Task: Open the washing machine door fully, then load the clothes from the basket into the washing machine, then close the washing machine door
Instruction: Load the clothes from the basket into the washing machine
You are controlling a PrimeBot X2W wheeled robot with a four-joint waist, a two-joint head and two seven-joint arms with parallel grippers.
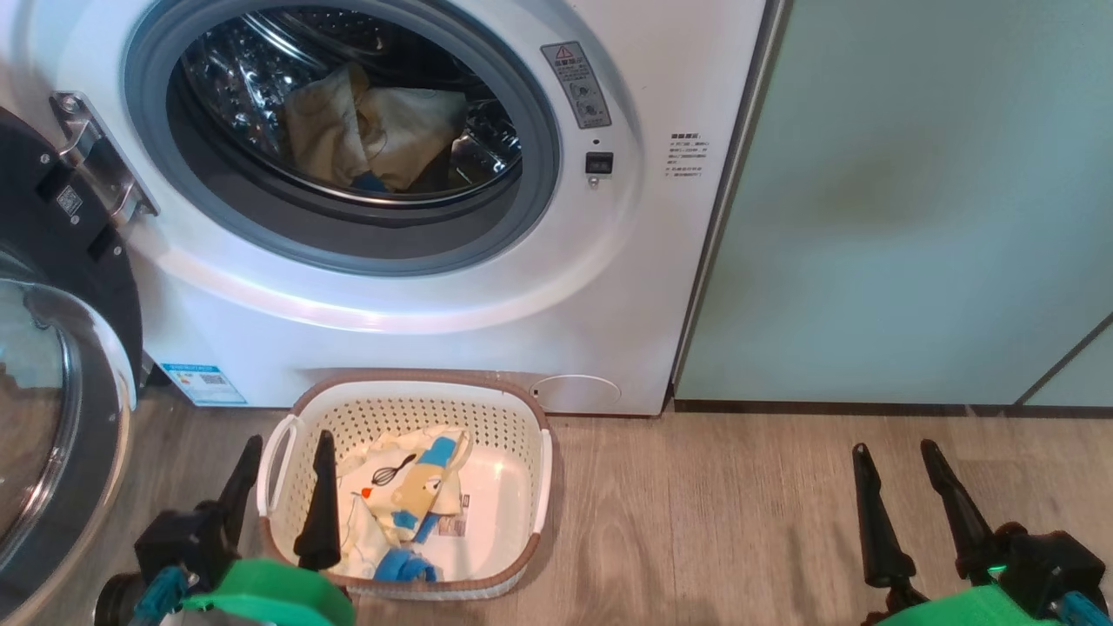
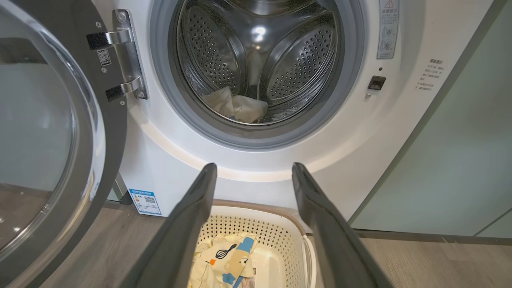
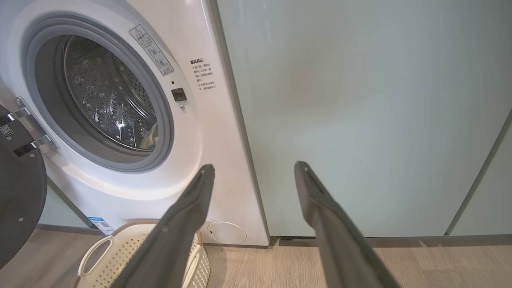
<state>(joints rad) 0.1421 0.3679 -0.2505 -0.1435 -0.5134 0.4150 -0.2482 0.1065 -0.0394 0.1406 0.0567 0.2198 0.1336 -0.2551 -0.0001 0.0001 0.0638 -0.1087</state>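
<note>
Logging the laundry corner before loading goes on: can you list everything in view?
washing machine: one, white, centre left, steel drum exposed
washing machine door: one, black rim with clear glass, swung open at the left
clothes in the drum: one small heap, pale yellow, low in the drum
basket: one, cream with brown rim, on the floor before the machine
clothes in the basket: one heap, pale yellow with blue patches, in its left half
sticker: one, blue, at the machine's lower left corner
cabinet doors: two, pale green, right of the machine
floor: wood-look, grey-brown
left gripper: one, dark fingers, open, at the basket's left end
right gripper: one, dark fingers, open, over bare floor at the right
</note>
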